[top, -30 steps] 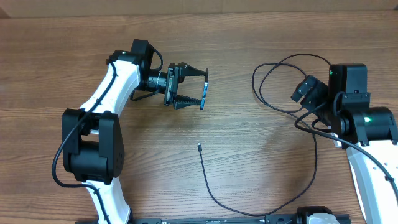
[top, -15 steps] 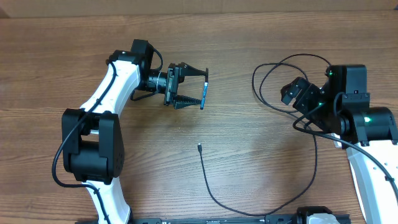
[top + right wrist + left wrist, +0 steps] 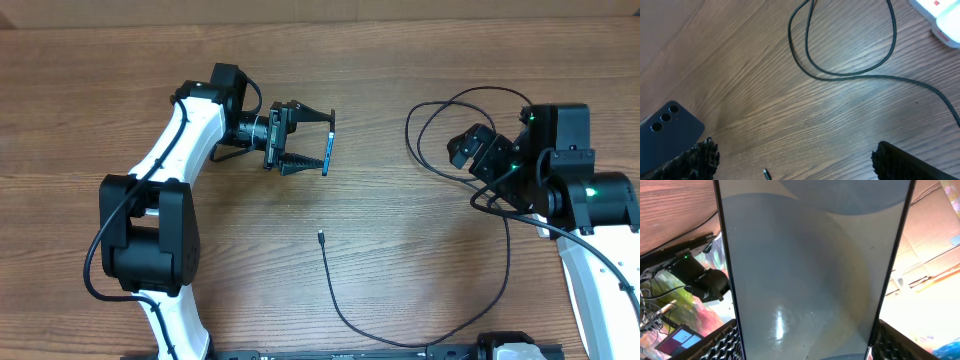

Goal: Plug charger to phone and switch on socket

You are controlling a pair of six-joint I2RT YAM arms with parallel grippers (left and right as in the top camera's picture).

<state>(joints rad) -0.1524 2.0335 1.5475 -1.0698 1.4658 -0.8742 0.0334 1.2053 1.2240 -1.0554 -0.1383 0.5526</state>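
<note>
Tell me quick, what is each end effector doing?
Left end effector: closed on the phone.
Right end effector: open, holding nothing.

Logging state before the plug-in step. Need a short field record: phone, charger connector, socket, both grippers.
phone: off the table, on edge, screen toward the left wrist camera
left gripper: shut on the phone's long edges
charger connector: lying loose on the table, not plugged in
right gripper: open, holding nothing
socket: only a corner shows in the right wrist view, switch state cannot be told
</note>
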